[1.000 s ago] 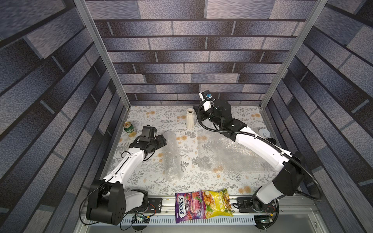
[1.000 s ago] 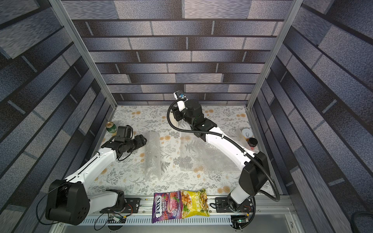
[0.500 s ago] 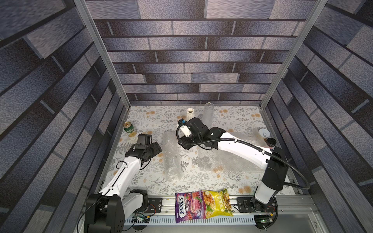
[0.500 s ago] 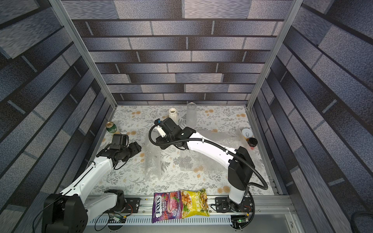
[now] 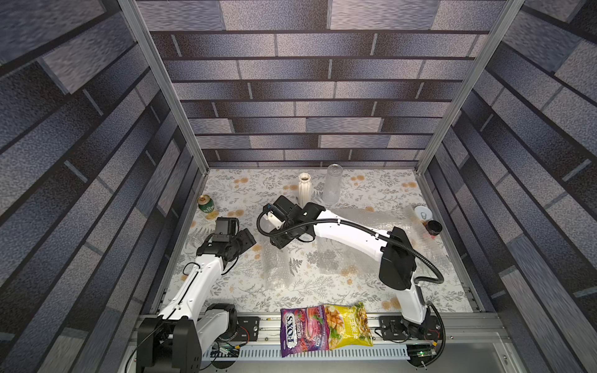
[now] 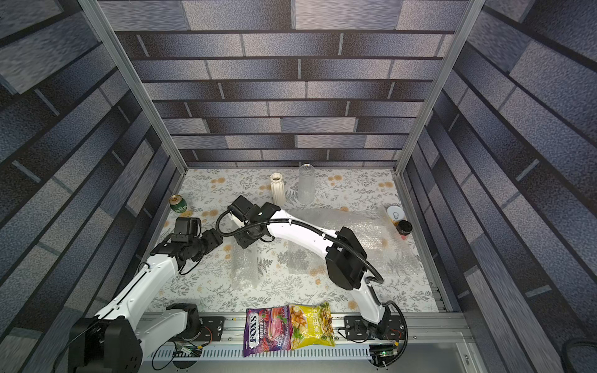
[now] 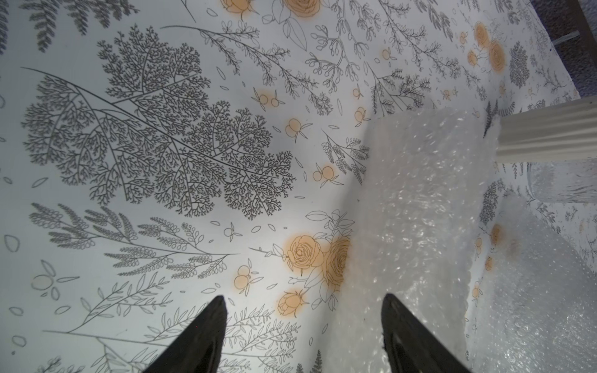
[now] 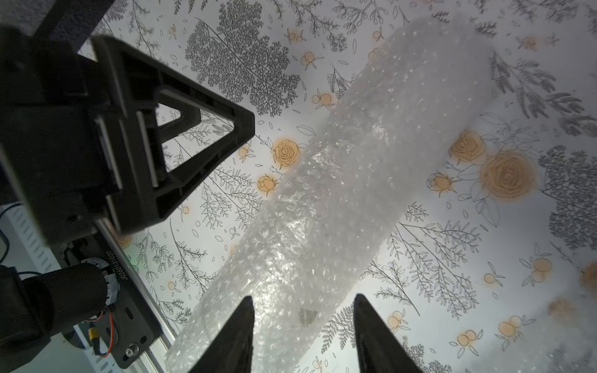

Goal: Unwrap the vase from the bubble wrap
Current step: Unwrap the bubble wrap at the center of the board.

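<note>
Swung my right gripper (image 8: 303, 308) from the bench (image 5: 226, 290) back edge to over the bubble wrap roll (image 8: 355, 193), jaws apart, empty; left gripper (image 7: 303, 305) pulled back, jaws apart too.

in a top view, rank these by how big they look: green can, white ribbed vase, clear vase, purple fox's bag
1. purple fox's bag, nearest the camera
2. clear vase
3. white ribbed vase, close behind
4. green can

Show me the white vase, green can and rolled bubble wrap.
white vase (image 5: 304, 190), in a top view, its body.
green can (image 5: 206, 206), in a top view, its side.
rolled bubble wrap (image 8: 355, 193), right wrist view, its middle.
</note>
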Action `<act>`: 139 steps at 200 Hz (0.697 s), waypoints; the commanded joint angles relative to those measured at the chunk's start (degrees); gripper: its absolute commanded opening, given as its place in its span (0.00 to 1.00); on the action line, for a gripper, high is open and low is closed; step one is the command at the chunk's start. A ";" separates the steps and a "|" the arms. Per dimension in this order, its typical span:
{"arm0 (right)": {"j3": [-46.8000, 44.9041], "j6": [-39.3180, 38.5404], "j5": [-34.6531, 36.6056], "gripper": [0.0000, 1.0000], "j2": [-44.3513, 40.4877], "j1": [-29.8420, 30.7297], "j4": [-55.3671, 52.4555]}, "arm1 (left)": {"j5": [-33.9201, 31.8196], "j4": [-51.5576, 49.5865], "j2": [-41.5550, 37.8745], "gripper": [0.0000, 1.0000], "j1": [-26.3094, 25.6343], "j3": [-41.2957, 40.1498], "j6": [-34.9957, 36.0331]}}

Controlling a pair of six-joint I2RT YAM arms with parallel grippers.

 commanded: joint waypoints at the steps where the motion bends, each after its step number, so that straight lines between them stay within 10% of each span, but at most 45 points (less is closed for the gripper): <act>1: 3.71 0.48 0.78 0.50 2.78 1.16 -5.77 | 0.79 -0.35 -1.31 0.77 0.52 -0.88 -0.15; 139: 6.01 1.38 8.01 0.34 7.00 2.25 -8.28 | 3.11 0.44 -2.20 0.77 1.58 -2.27 0.09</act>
